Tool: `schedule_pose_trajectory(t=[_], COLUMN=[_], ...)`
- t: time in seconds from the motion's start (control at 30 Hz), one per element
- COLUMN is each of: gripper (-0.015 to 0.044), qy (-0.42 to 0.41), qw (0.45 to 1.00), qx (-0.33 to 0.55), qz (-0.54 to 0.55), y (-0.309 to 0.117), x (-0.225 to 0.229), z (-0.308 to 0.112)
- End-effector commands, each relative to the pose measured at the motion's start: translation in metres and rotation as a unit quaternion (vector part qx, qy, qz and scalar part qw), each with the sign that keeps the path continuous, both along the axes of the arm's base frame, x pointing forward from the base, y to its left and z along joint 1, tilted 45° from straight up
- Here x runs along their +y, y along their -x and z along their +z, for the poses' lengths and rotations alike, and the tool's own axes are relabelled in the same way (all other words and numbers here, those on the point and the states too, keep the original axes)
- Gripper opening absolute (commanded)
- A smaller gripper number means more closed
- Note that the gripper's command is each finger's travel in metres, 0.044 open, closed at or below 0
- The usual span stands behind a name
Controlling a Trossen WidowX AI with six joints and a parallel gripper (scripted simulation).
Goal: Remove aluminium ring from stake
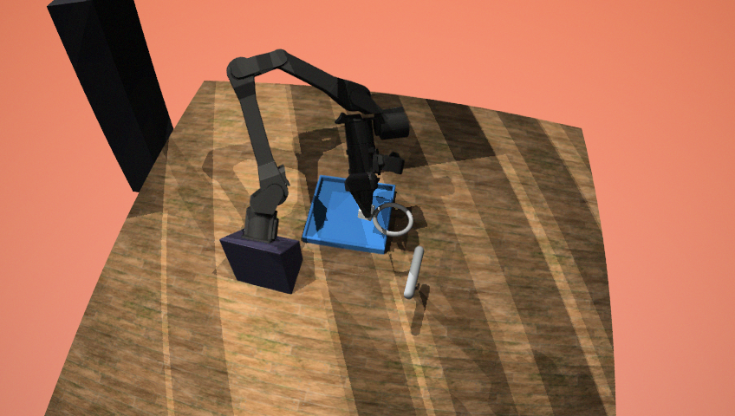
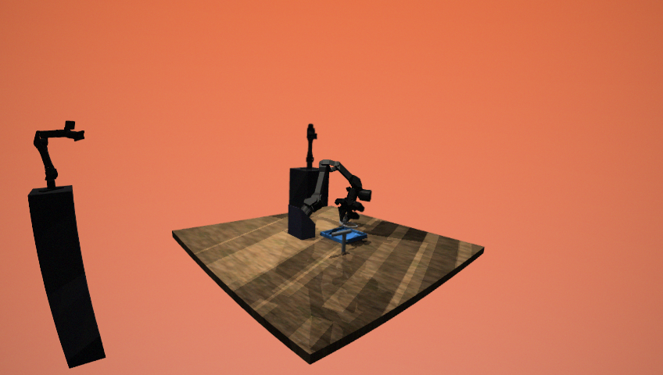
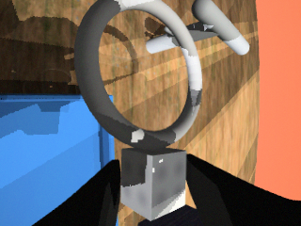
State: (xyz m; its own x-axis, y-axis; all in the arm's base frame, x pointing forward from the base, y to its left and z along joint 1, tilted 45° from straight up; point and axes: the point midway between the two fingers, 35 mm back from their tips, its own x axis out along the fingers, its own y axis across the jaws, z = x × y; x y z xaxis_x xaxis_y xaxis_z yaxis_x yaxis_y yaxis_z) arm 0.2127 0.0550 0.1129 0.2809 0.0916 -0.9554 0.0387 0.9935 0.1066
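A robot's hand (image 1: 367, 212) (image 2: 344, 219) (image 3: 152, 164) grips the square metal tab (image 1: 365, 213) (image 3: 152, 181) of an aluminium ring (image 1: 375, 226) (image 2: 349, 227) (image 3: 87, 71) near the center of the overhead frame, the ring free of its stake and held in the air. The ring overlaps the right edge of a blue tray (image 1: 345, 248) (image 2: 325, 237) (image 3: 47, 155) in that view, its loop reaching past the rim. The steel stake (image 1: 413, 273) (image 2: 343, 244) (image 3: 199, 30), topped by a crossbar, stands on the wooden surface (image 1: 257, 350) (image 2: 260, 278) (image 3: 226, 122), just below and to the right of the tray in the overhead frame. In the wrist view, the ring fills the upper middle, the tab sits between dark fingers at bottom center, and the tray lies at lower left. A dark block (image 1: 260, 268) (image 2: 300, 223) carries the arm (image 1: 256, 123) (image 2: 319, 183) left of the tray in the overhead frame.
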Motion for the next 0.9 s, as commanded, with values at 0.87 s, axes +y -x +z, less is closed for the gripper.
schedule_pose_trajectory(t=[0.87], gripper=[0.0000], qy=[-0.010], qw=[1.000], qx=[-0.020], qz=[0.003], y=[0.084], x=[0.107], z=[-0.002])
